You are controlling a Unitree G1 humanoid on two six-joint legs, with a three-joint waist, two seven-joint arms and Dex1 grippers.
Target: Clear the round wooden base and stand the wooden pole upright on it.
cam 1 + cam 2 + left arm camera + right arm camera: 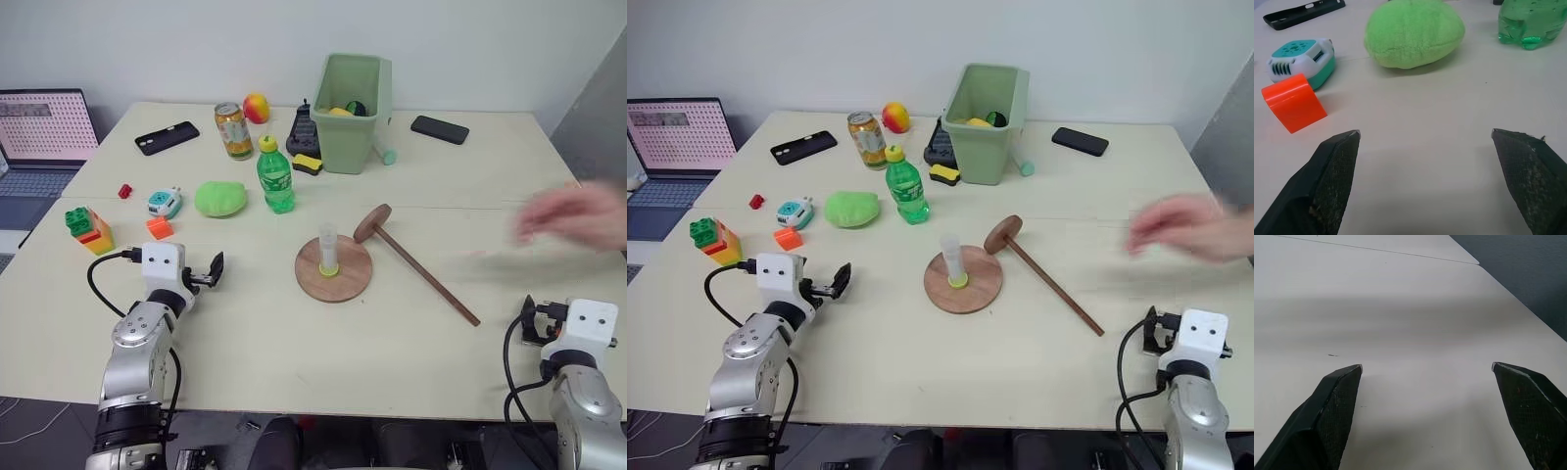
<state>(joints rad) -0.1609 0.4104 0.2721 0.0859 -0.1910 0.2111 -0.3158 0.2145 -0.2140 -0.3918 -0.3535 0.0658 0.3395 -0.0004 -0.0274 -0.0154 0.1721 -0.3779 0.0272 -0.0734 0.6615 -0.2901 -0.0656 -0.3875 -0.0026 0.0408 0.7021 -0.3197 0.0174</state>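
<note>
The round wooden base (pixel 345 280) lies flat mid-table, with a short clear tube (pixel 328 249) with a yellow bottom standing on its centre. Just right of it the wooden pole (pixel 426 277) lies on the table, its thick disc end (pixel 372 223) nearest the base. My left gripper (pixel 215 270) hovers low at the near left, open and empty, well left of the base. In its wrist view the fingers (pixel 1334 166) stand wide apart over bare table. My right gripper (pixel 1425 369) at the near right edge is open and empty too.
A person's hand (pixel 578 217) is blurred over the table's right side. Behind the base stand a green bottle (pixel 275 176), a green plush (pixel 220 199), a can (pixel 233 130), a green bin (pixel 352 113) and two phones (pixel 167 137). Toy blocks (pixel 88 229) and an orange piece (pixel 1294 102) lie left.
</note>
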